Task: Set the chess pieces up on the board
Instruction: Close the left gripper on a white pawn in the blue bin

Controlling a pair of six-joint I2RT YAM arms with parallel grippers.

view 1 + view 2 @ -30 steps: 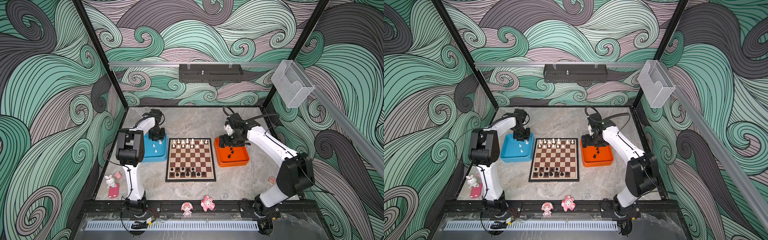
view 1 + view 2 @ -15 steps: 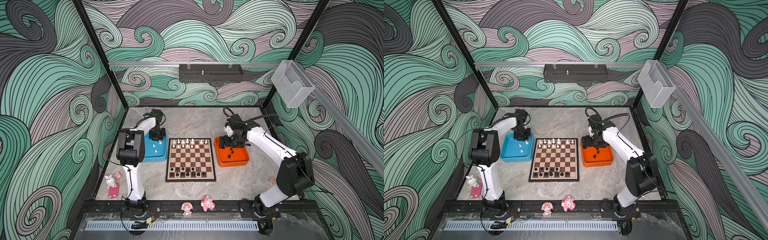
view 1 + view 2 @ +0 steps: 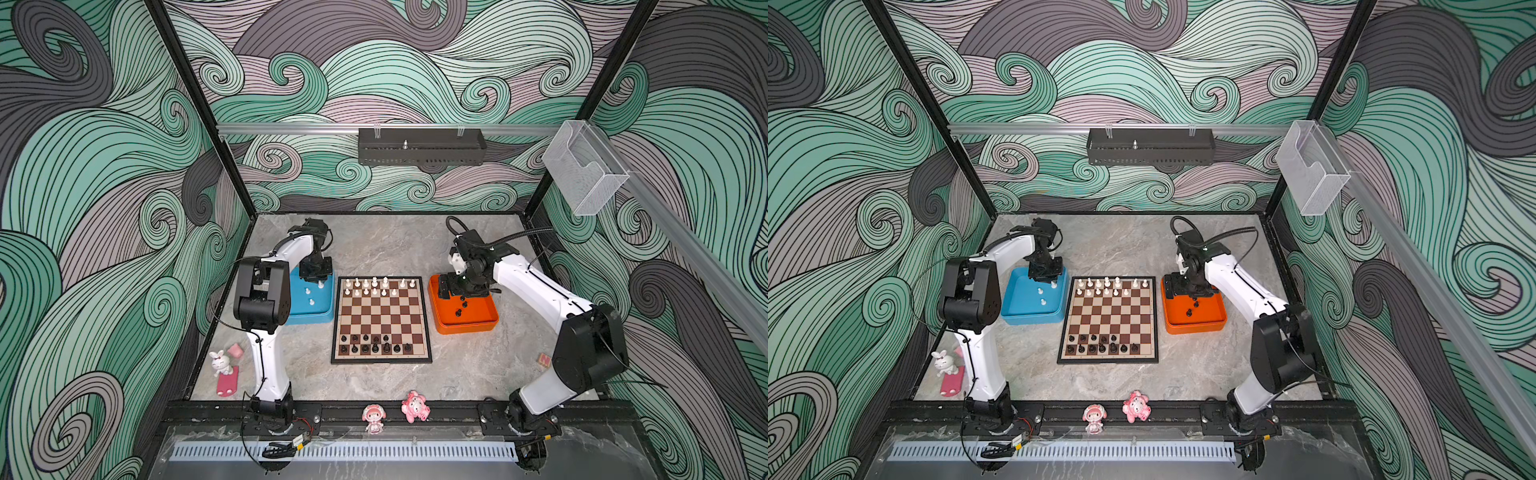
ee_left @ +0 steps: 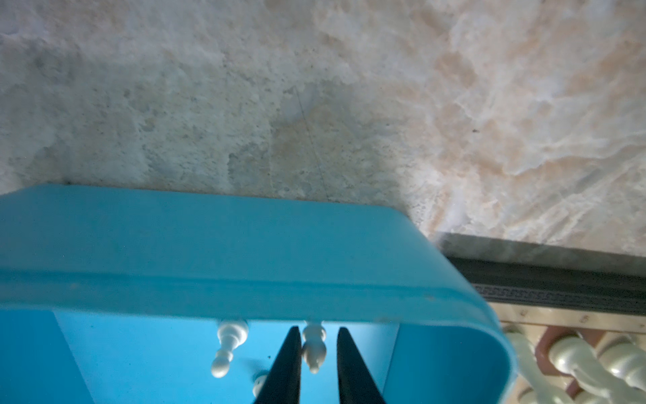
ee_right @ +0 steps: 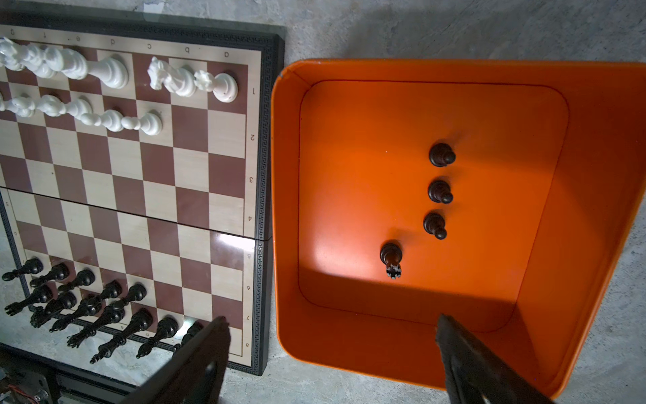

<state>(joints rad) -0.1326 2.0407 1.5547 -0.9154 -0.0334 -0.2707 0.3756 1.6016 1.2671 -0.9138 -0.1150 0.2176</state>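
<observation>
The board (image 3: 382,320) lies mid-table, with white chess pieces (image 3: 376,284) on its far rows and black ones (image 3: 374,345) on its near rows. My left gripper (image 4: 318,328) reaches down into the blue tray (image 4: 244,286). It is partly open around an upright white piece (image 4: 313,349), which rests against one finger with a sliver of blue showing by the other. Two more white pieces (image 4: 229,341) stand beside it. My right gripper (image 5: 332,320) hangs open over the orange tray (image 5: 419,63), holding nothing. Several black pieces (image 5: 439,192) stand in that tray.
The blue tray (image 3: 309,318) touches the board's left side and the orange tray (image 3: 469,326) sits just right of it. Pink figurines (image 3: 373,417) stand on the front rail. A bunny figure (image 3: 220,361) is at front left and a small block (image 3: 543,359) at front right.
The left jaws have narrowed around the white piece in the blue tray. Neither arm has visibly shifted, and the right gripper stays open.
</observation>
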